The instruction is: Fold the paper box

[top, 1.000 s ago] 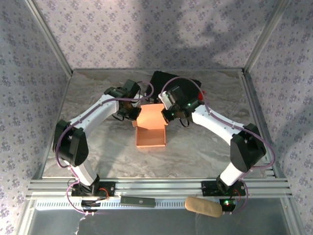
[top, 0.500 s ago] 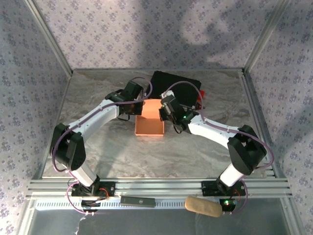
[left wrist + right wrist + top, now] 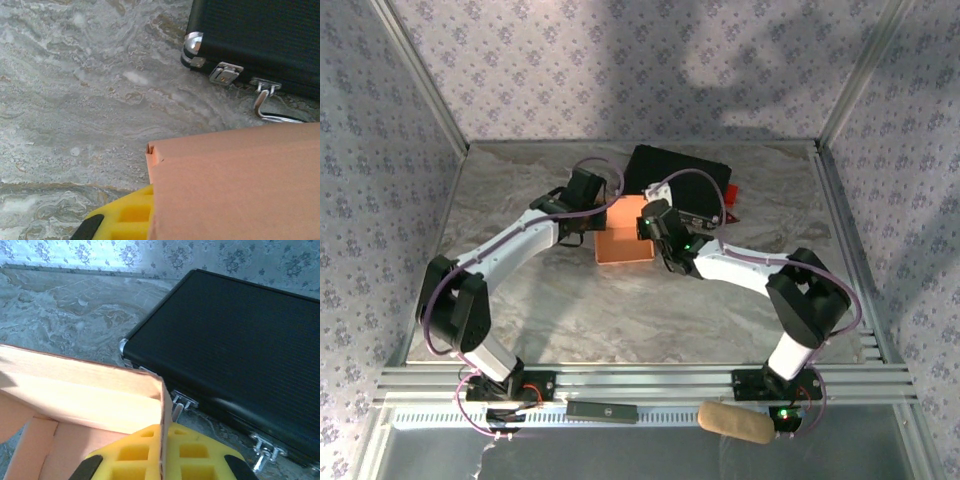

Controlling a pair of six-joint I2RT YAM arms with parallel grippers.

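The salmon-orange paper box (image 3: 623, 245) is held up as an open tray above the marble table, just in front of the black case. My left gripper (image 3: 588, 222) is at its left wall; in the left wrist view one yellow finger (image 3: 122, 217) lies against the outside of the box (image 3: 235, 185), and the cardboard hides the other finger. My right gripper (image 3: 651, 228) is at the right wall. Its two yellow fingers (image 3: 197, 455) pinch that thin wall of the box (image 3: 90, 390) from both sides, gripper (image 3: 161, 447) shut on it.
The black hard case (image 3: 672, 170) with metal latches (image 3: 223, 73) lies right behind the box, a red item (image 3: 730, 195) at its right end. Patterned walls and metal posts enclose the table. A tan roll (image 3: 735, 422) and a dark bar (image 3: 602, 409) lie on the front rail.
Both arms have reached farther and carried the box away from the bases, up to the black case. The box now looks shorter front to back.
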